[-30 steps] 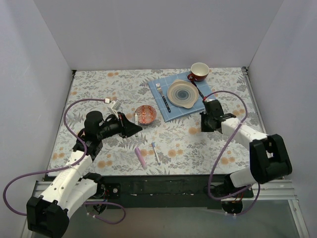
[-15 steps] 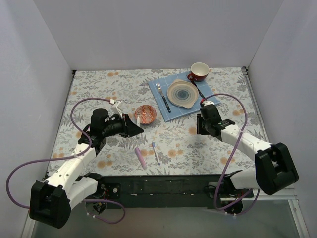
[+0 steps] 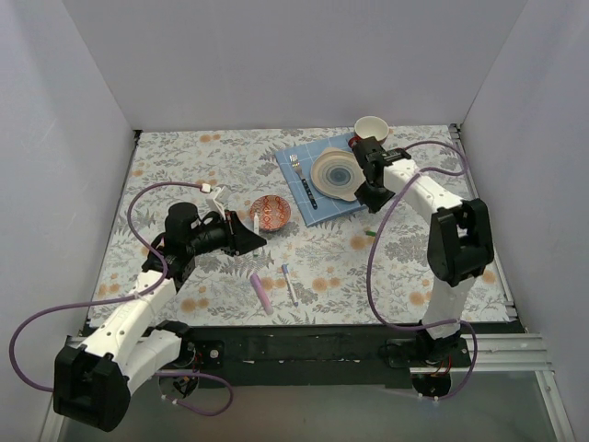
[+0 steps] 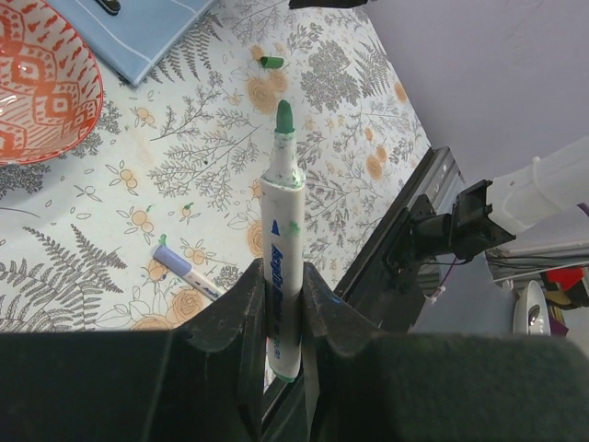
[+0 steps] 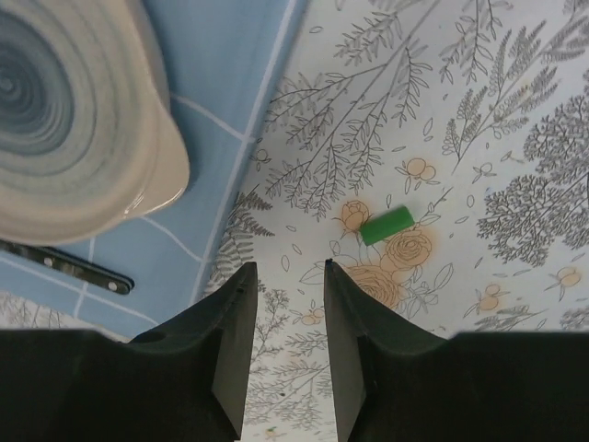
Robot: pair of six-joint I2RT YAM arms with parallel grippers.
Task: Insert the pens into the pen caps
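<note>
My left gripper [image 3: 248, 227] is shut on a white pen with a green tip [image 4: 281, 230], which points out over the floral cloth. A tiny green pen cap [image 3: 371, 234] lies on the cloth; it also shows in the left wrist view [image 4: 271, 62] and the right wrist view [image 5: 386, 226]. My right gripper [image 5: 290, 267] is open and empty, hovering just short and left of that cap, by the blue mat's corner [image 5: 221, 92]. A blue-tipped pen [image 3: 289, 284] and a pink-lilac stick [image 3: 261, 291] lie near the front edge. The blue-tipped pen also shows in the left wrist view [image 4: 189, 272].
A small red patterned bowl [image 3: 271, 212] stands just beyond my left gripper. The blue mat [image 3: 324, 204] carries a plate [image 3: 339, 173], a fork [image 3: 296, 167] and a dark-handled knife [image 3: 308, 191]. A red cup [image 3: 371, 129] stands at the back. White walls close in the table.
My right arm has swung from the right middle of the table up toward the plate and cup. The green cap now lies uncovered on the cloth. The left arm has barely moved.
</note>
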